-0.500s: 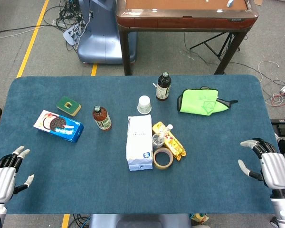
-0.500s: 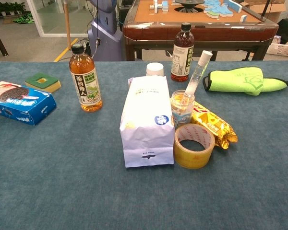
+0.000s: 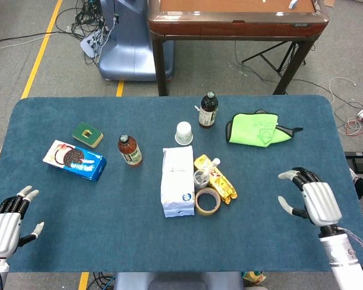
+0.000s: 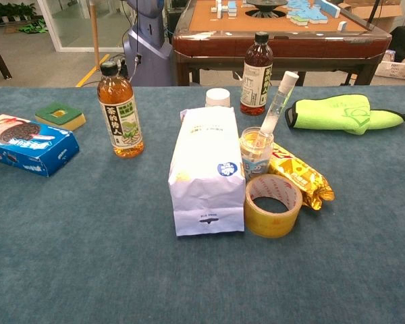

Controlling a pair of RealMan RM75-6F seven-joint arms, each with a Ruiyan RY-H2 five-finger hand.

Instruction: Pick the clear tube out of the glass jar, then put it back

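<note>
The clear tube (image 4: 275,111) with a white cap leans out of the small glass jar (image 4: 256,153) at the table's middle, between the white paper bag (image 4: 204,169) and a yellow snack pack (image 4: 298,172). In the head view the tube (image 3: 210,167) and jar (image 3: 201,178) are small. My right hand (image 3: 311,199) hovers open over the right part of the table, well to the right of the jar. At the near left corner my left hand (image 3: 6,220) is open too. Neither hand shows in the chest view.
A tape roll (image 4: 273,204) lies just in front of the jar. Two tea bottles (image 4: 120,111) (image 4: 258,65), a white cup (image 4: 218,98), a green cloth (image 4: 337,113), a cookie box (image 4: 27,144) and a green sponge (image 4: 60,115) stand around. A wooden table (image 3: 236,18) is behind.
My right hand has moved left and forward, from the table's right edge inward toward the jar. The left hand and the objects have not moved.
</note>
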